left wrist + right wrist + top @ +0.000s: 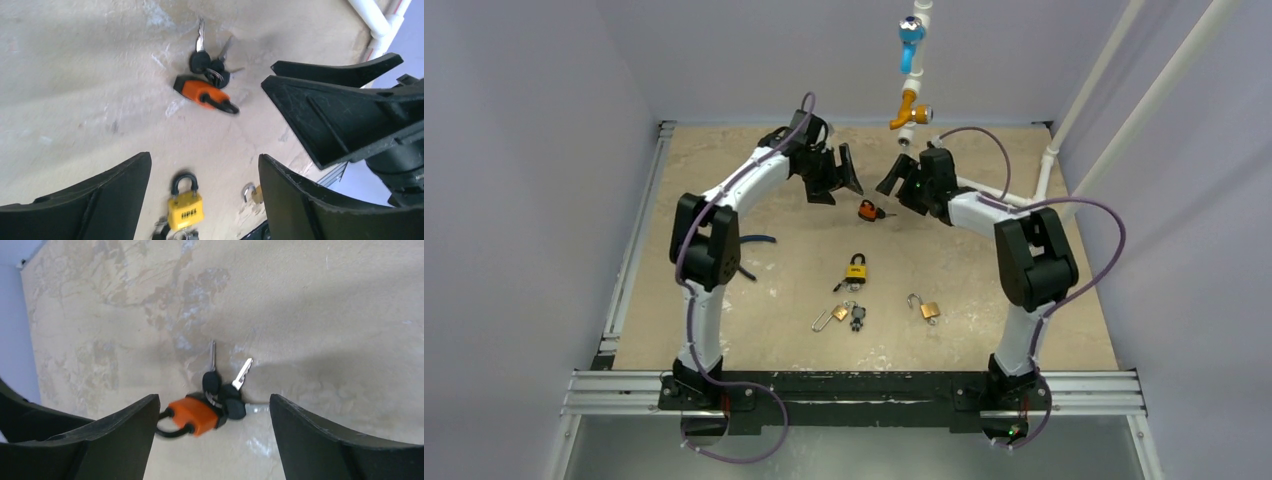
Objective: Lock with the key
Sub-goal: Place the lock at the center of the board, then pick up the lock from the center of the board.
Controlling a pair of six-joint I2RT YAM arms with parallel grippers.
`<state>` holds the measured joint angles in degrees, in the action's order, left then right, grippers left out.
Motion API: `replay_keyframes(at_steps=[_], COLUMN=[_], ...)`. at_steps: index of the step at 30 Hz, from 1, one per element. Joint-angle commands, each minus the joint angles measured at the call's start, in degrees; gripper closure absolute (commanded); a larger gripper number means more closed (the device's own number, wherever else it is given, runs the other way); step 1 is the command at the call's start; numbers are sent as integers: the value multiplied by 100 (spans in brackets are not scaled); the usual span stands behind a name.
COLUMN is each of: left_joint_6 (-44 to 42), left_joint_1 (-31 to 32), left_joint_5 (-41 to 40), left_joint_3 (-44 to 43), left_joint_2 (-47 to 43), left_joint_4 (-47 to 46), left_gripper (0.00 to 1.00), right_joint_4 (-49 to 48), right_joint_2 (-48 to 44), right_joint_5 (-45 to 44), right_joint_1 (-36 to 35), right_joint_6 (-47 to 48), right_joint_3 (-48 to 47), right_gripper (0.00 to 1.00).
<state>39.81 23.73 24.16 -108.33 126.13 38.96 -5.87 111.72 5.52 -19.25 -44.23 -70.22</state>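
An orange padlock (865, 210) with a black shackle lies on the table between my two grippers, with a bunch of black-headed keys (885, 213) at its right end. It shows in the left wrist view (201, 93) with the keys (210, 66) above it, and in the right wrist view (194, 416) with the keys (223, 392) beside it. My left gripper (836, 178) is open and empty, just left of the padlock. My right gripper (894, 184) is open and empty, just right of it and above it.
A yellow padlock (856, 269) lies nearer the front, also in the left wrist view (185, 210). Two small brass padlocks (833, 316) (927, 309) with keys (857, 317) lie further forward. A white pipe with blue and orange valves (911, 60) hangs at the back.
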Motion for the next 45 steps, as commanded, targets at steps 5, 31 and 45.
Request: replay_keyframes(at_steps=[5, 31, 45], left_joint_6=[-496, -1134, -1213], left_joint_1=[1, 229, 229], left_joint_5=[-706, -556, -515], left_joint_3=[1736, 5601, 5593], left_joint_2=[-2948, -6688, -6664], left_joint_4=[-344, -538, -399], left_gripper=[20, 20, 20], right_joint_4=[454, 1959, 2192], right_joint_2=[-2001, -1864, -932], right_joint_5=[-433, -2937, -2912], right_joint_1=[-386, -3160, -3260], right_joint_6=[524, -296, -24], right_joint_3=[919, 1262, 563], right_gripper=[15, 17, 24])
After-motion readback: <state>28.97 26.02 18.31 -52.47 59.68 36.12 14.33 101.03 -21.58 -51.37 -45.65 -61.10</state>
